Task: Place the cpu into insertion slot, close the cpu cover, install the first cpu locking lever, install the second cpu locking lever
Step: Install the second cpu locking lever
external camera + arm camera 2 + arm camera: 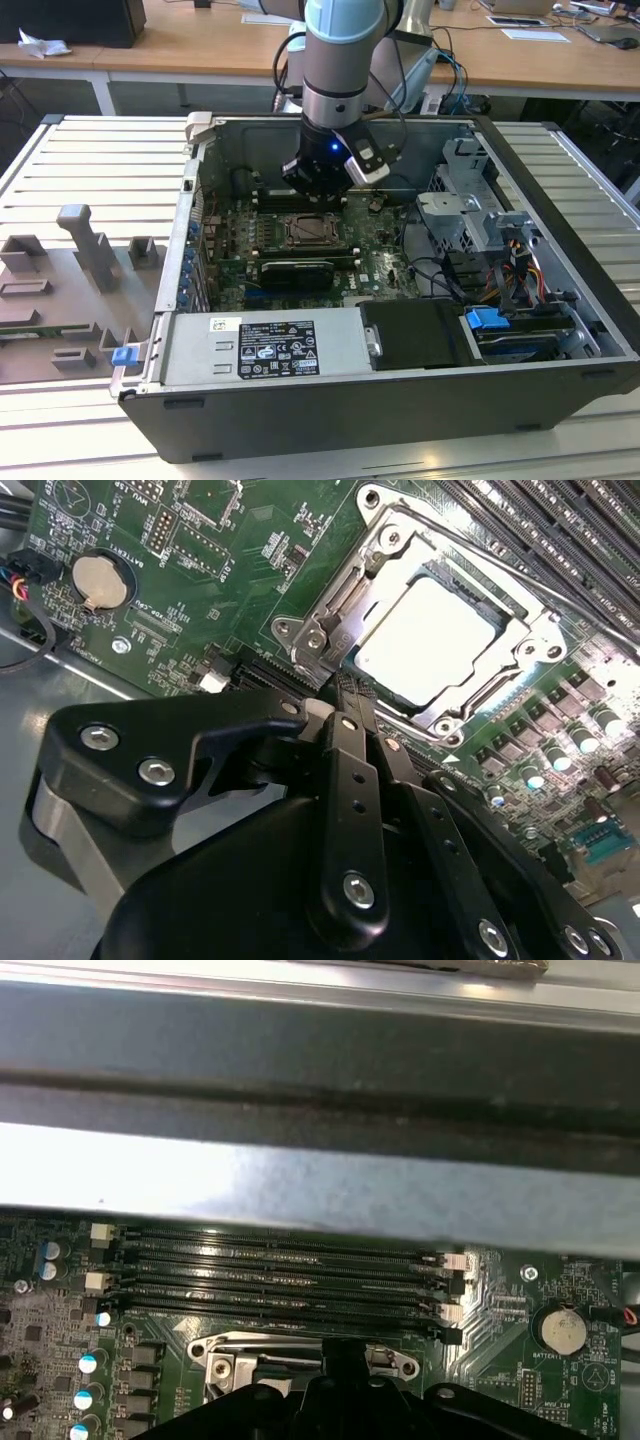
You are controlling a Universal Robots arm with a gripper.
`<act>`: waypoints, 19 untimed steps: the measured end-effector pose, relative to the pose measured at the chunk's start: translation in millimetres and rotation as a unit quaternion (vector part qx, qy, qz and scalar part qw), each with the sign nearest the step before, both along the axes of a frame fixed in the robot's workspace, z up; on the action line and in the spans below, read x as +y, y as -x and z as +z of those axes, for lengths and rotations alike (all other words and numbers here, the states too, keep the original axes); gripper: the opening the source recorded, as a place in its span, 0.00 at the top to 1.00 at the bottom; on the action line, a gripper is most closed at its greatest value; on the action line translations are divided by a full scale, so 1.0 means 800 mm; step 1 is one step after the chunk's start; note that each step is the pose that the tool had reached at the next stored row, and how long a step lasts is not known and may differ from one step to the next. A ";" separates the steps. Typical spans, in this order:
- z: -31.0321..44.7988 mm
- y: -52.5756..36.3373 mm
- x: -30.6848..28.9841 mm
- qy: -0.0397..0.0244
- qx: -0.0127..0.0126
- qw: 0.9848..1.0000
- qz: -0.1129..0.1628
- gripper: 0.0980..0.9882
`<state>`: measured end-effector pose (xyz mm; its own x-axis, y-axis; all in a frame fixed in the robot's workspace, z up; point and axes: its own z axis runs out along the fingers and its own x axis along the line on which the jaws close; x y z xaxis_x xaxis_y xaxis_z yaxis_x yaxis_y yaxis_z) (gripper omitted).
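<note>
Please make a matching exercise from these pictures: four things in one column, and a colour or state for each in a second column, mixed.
Things:
1. cpu
2. cpu cover
3. coin battery
4. gripper

States:
A. black, near a corner of the socket
B. round, silvery
C. closed over the socket
D. bright silvery square, seated under the frame

Pairs: 1-D, 2-C, 3-B, 4-A

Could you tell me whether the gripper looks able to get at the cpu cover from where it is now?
Probably yes. In the second wrist view the gripper sits at the edge of the cpu cover, which lies closed around the cpu, with nothing between them.
</note>
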<state>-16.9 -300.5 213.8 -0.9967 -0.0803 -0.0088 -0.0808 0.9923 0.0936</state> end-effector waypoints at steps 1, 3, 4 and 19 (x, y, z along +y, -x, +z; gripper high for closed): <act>0.0000 0.000 -0.0001 0.000 0.000 1.000 0.000 0.99; 0.0009 0.000 -0.0003 0.000 0.000 1.000 0.000 0.99; 0.0043 0.000 -0.0003 0.000 0.000 1.000 0.000 0.99; 0.0203 0.000 -0.0244 0.000 0.000 1.000 0.000 0.99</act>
<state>-16.9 -320.0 230.1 -0.9967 -0.0803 -0.0087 -0.0807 0.9923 0.0935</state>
